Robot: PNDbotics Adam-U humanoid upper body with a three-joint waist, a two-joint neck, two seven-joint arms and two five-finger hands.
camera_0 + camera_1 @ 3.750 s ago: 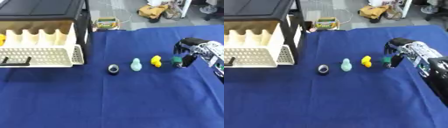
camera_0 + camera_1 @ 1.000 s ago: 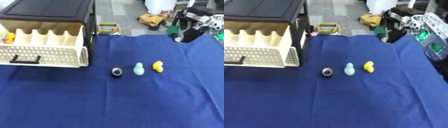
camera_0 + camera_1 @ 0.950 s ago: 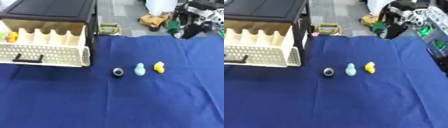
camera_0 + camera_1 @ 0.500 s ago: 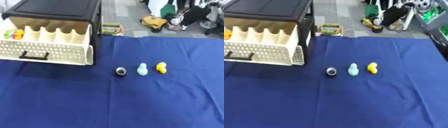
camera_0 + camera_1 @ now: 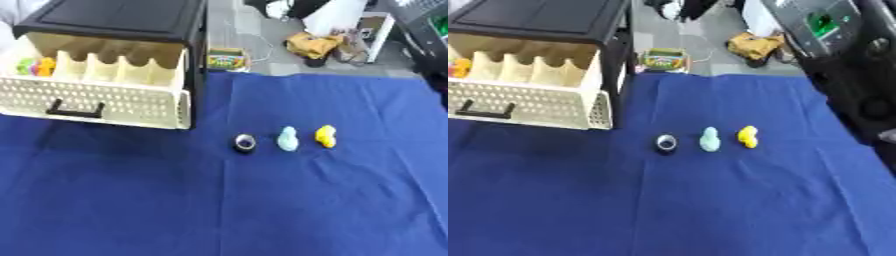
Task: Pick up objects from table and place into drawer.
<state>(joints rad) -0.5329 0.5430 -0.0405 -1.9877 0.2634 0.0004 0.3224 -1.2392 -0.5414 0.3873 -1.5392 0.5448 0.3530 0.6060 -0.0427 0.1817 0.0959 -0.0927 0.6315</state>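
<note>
Objects for the drawer: three small ones sit in a short row near mid table (image 5: 219, 210), on the blue cloth, none touching. From left: a dark round thing w/ a pale centre (image 5: 245, 143), a pale teal piece (image 5: 287, 138) standing upright, and a yellow piece (image 5: 325, 136) just beside it. Can't make out what they are beyond colour and shape.

Drawer (image 5: 105, 102) is at the table's far left, cream, perforated front w/ a black handle (image 5: 74, 108), pulled out of a black cabinet (image 5: 122, 20). I see a row of dividers inside. Far-left compartment has sth green and orange (image 5: 35, 66) in it; the other compartments I can't see into properly. The row of objects is to the right of the drawer front and a bit nearer me, well apart from it.

Right arm (image 5: 859, 75) fills the right edge of the right eye view as a dark bulk w/ a green-lit panel (image 5: 824, 22) near the top, above the table's far right corner. I can't pick out the right robot hand on it, so can't tell if it's open, closed or gripping anything. Left robot hand isn't in either view.

Past the far table edge, on the floor: a small colourful box (image 5: 227, 59) and a yellowish heap (image 5: 315, 45)
</note>
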